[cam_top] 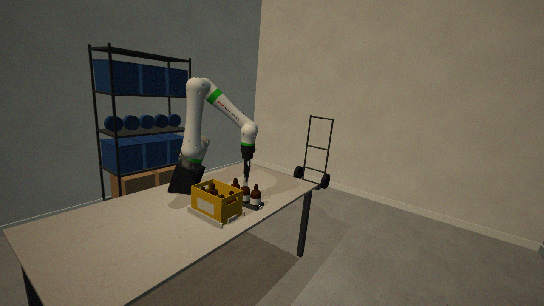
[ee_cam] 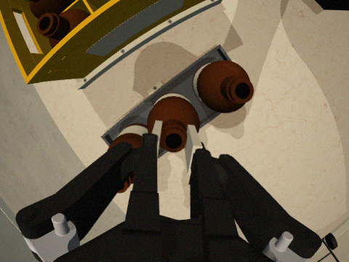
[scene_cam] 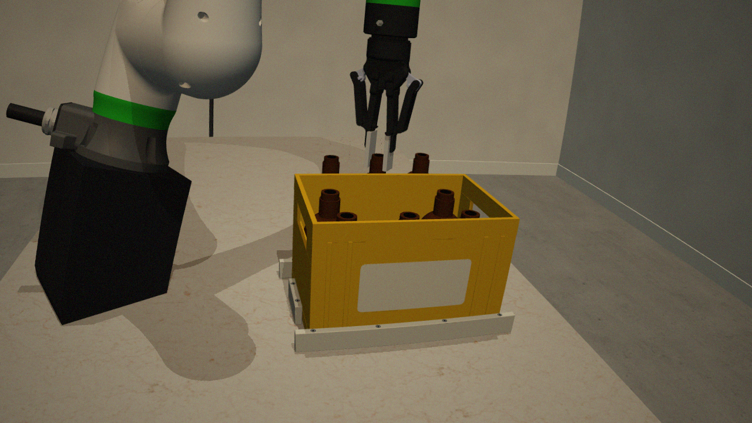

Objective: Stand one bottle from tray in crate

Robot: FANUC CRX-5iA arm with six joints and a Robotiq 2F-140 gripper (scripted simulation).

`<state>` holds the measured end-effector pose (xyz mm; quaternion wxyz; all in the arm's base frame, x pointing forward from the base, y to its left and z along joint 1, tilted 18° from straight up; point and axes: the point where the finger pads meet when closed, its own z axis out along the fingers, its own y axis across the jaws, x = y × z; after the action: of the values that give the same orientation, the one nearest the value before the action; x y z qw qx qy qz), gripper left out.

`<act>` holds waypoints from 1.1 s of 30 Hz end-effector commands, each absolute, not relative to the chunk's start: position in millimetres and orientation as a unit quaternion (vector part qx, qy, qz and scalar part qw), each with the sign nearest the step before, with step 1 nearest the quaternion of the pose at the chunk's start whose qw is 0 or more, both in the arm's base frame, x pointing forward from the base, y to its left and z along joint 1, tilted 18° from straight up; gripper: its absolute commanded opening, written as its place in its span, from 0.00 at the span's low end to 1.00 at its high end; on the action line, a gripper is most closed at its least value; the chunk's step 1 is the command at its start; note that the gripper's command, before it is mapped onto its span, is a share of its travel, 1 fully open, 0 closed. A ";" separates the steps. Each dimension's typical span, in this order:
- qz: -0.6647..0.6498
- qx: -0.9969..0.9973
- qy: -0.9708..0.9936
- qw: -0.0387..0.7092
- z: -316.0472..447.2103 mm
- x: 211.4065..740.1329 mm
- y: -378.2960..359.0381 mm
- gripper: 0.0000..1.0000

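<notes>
My gripper point(cam_top: 246, 182) point(scene_cam: 378, 166) point(ee_cam: 173, 134) points down, shut on the neck of the middle bottle point(cam_top: 245, 193) point(ee_cam: 174, 109), which stands upright on the dark tray point(cam_top: 255, 207) point(ee_cam: 139, 114). One bottle point(cam_top: 255, 194) point(scene_cam: 420, 163) point(ee_cam: 129, 141) stands at the tray's end by the table's front edge, partly hidden by a finger in the wrist view. Another bottle point(cam_top: 235, 184) point(scene_cam: 331, 164) point(ee_cam: 223, 85) stands at the other end. The yellow crate point(cam_top: 230, 213) point(scene_cam: 336, 294) point(ee_cam: 73, 62) sits level beside the tray with several bottles inside. No neck shows in the middle of its tray-side row.
Pale strips point(scene_cam: 405, 332) point(ee_cam: 122, 52) edge the crate's foot. The crate's walls rise above the necks inside and stand between them and the tray. The arm's black base point(cam_top: 186, 178) point(scene_cam: 110, 236) is beside the crate. A shelf rack and a hand truck point(cam_top: 318, 147) stand beyond the table.
</notes>
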<state>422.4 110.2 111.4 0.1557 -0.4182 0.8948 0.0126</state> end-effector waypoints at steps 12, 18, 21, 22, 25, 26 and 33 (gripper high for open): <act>0.013 -0.418 0.895 0.156 120.2 419.6 108.8 0.00; 0.013 -0.418 0.895 0.156 124.5 418.1 108.0 0.00; 0.013 -0.418 0.895 0.156 127.9 416.9 107.5 0.00; 0.013 -0.418 0.895 0.156 129.1 416.5 107.3 0.00; 0.013 -0.418 0.895 0.156 132.5 415.3 106.7 0.00; 0.013 -0.418 0.895 0.156 133.7 414.9 106.5 0.00; 0.013 -0.418 0.895 0.156 139.8 412.8 105.4 0.00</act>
<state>412.9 105.5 138.9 0.1557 -0.4182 0.8948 0.0126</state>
